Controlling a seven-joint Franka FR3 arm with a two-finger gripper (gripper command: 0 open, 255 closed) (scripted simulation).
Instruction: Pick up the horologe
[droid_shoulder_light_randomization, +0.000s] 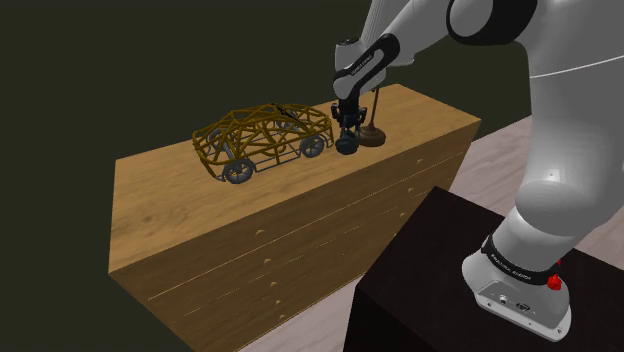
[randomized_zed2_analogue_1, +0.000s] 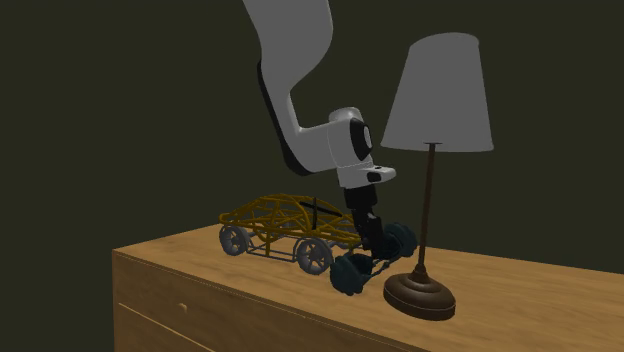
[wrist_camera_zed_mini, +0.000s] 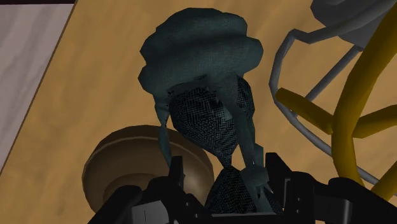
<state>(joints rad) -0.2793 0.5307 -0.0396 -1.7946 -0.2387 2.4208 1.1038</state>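
Fingers (wrist_camera_zed_mini: 173, 179) clamped on tilted dark teal hourglass (wrist_camera_zed_mini: 200, 54), just beside lamp base (randomized_zed2_analogue_1: 419, 296), near wire toy car (droid_shoulder_light_randomization: 260, 125), wooden surface (droid_shoulder_light_randomization: 180, 210) beneath.

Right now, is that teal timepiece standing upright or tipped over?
Tipped: the teal timepiece slants between the fingers, one round end lower than the other.

The clock (wrist_camera_zed_mini: 200, 51) is dark teal, and its waist has a fine black mesh pattern. The gripper (wrist_camera_zed_mini: 226, 175) is black. The car (droid_shoulder_light_randomization: 265, 140) is a mustard-yellow wire frame with grey wheels (randomized_zed2_analogue_1: 236, 240). At its 3 o'clock in the second exterior view, the lamp (randomized_zed2_analogue_1: 430, 200) has a grey shade (randomized_zed2_analogue_1: 440, 95) and a brown base (randomized_zed2_analogue_1: 420, 296). The dresser (droid_shoulder_light_randomization: 200, 220) is tan wood grain.
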